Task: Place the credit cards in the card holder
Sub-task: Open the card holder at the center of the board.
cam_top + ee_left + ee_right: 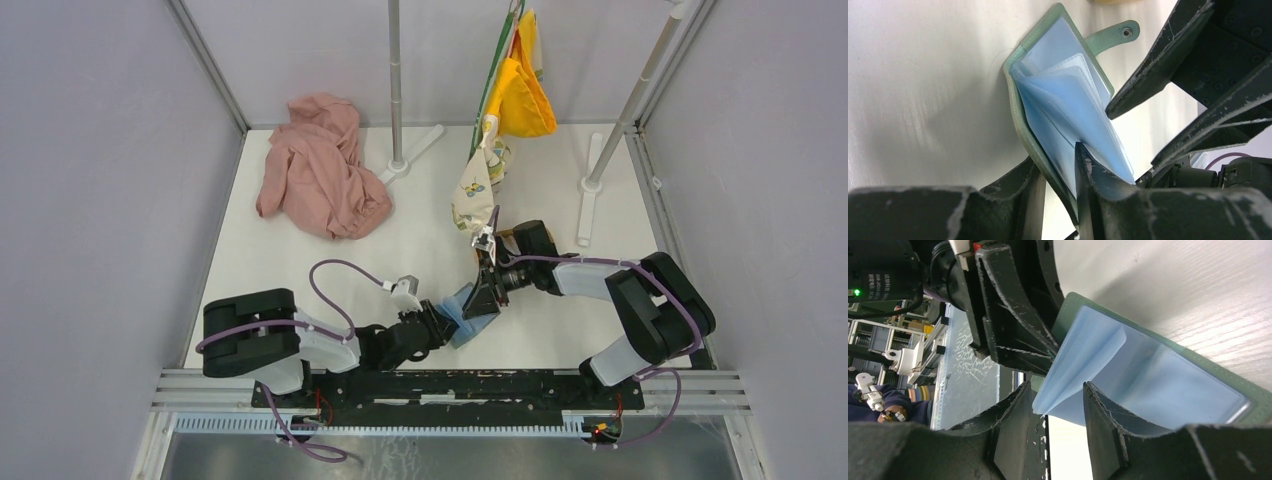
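The card holder (466,320) (1023,100) (1078,305), a sage-green wallet with pale blue plastic sleeves (1068,110) (1108,355), lies open on the white table between both arms. Its snap strap (1113,35) points away. My left gripper (440,322) (1054,155) straddles the green cover and some sleeves, jaws partly apart, with daylight between one finger and the cover. My right gripper (485,300) (1058,387) comes in from the other side, open, with the loose edge of a sleeve bundle in the gap, touching neither finger. The credit cards are out of view.
A crumpled pink cloth (322,165) lies at the back left. Two upright poles (396,80) (640,90) stand on flat bases, and yellow and patterned fabric (520,95) hangs between them. A metal rail (450,385) runs along the near edge.
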